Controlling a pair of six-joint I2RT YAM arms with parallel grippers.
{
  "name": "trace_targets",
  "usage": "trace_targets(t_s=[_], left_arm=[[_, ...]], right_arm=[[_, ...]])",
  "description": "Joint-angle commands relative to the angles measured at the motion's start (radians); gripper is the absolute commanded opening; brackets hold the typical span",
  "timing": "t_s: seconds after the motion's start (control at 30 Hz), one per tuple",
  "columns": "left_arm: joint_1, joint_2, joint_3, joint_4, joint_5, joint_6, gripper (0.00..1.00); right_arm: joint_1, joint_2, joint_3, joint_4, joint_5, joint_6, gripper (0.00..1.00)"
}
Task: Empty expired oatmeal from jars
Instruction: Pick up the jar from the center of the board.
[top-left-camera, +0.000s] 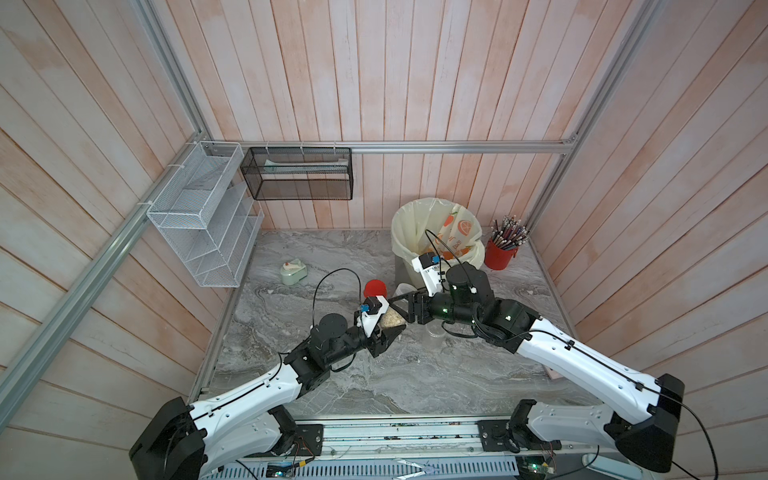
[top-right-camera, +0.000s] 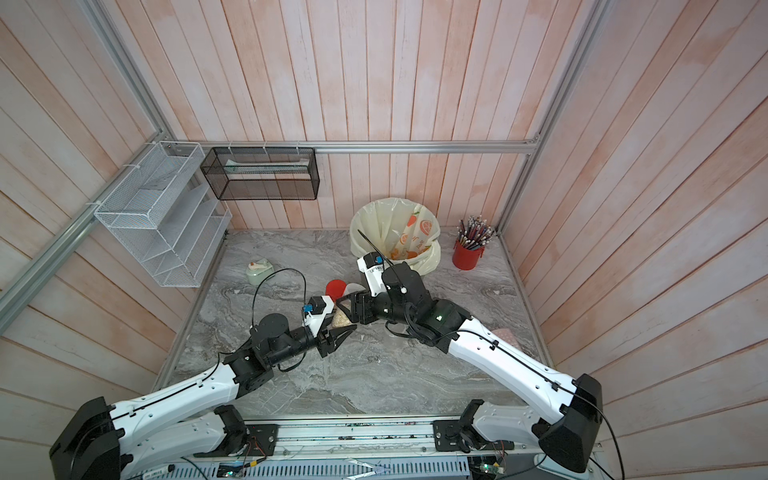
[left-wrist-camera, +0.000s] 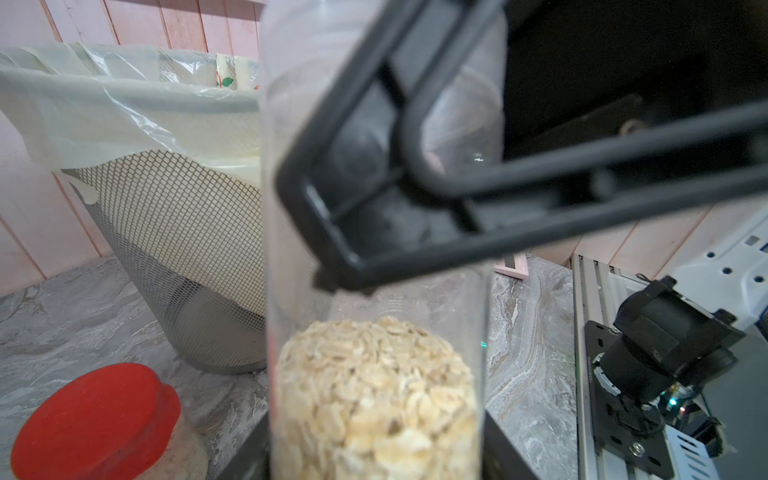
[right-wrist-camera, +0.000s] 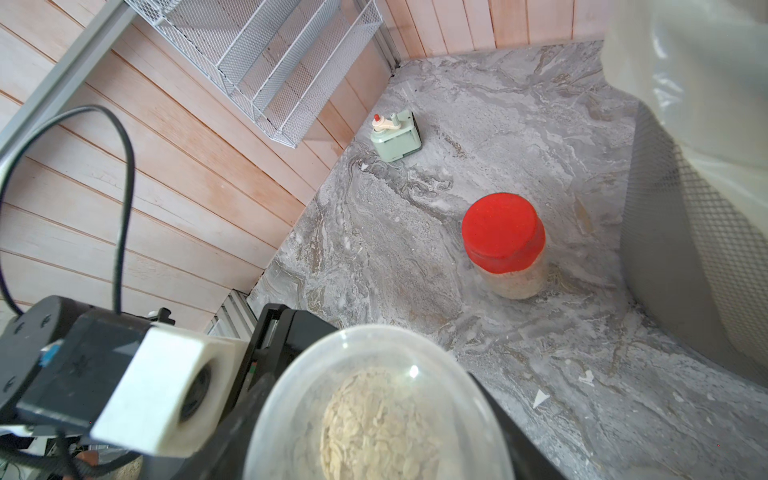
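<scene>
Jar (left-wrist-camera: 374, 374) in left fingers (top-left-camera: 388, 337); right fingers (left-wrist-camera: 498, 237) at its top.

Lidded jar (top-left-camera: 375, 287) behind centre jar (top-left-camera: 392, 319) (bin (top-left-camera: 401, 224) further back, right); pencil cup (top-left-camera: 498, 254) right of bin.

Red-lidded jar (right-wrist-camera: 503, 241), beige oatmeal (left-wrist-camera: 374, 395), grey marbled table (top-left-camera: 374, 382)
</scene>
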Motion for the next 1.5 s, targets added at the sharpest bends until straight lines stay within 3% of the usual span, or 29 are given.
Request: trace_targets(t_s=[0.0,0.17,0.2,0.53,0.77,0.93,1.1,1.47], left_arm=[[0.000,-0.006,0.018,0.052,-0.015,-0.001,0.13],[-0.001,-0.019,0.005,0.078,-0.034,0.003,0.11],[-0.001,-0.025,0.002,0.086,-0.041,0.003,0.11],[-0.001,-0.077,-0.041,0.149,-0.116,0.081,0.11],[-0.007,-0.061,-0.058,0.203,-0.173,0.176,0.11],[-0.024,-0.046,-0.054,0.210,-0.211,0.242,0.10],[-0.061,-0.028,-0.045,0.196,-0.259,0.326,0.08],[-0.096,0.001,-0.031,0.184,-0.323,0.395,0.08]], right_arm=[[0.016,-0.023,-0.014,0.046,-0.061,0.017,0.74],[0.016,-0.047,-0.033,0.042,-0.041,0.033,0.90],[0.016,-0.057,-0.038,0.041,-0.030,0.038,0.98],[0.016,-0.192,-0.048,-0.005,0.057,0.102,0.98],[0.005,-0.199,0.074,-0.158,0.049,0.147,0.98],[-0.072,-0.143,0.208,-0.317,-0.036,0.178,0.97],[-0.165,-0.056,0.332,-0.446,-0.144,0.153,0.88],[-0.156,0.119,0.495,-0.636,-0.189,0.066,0.85]])
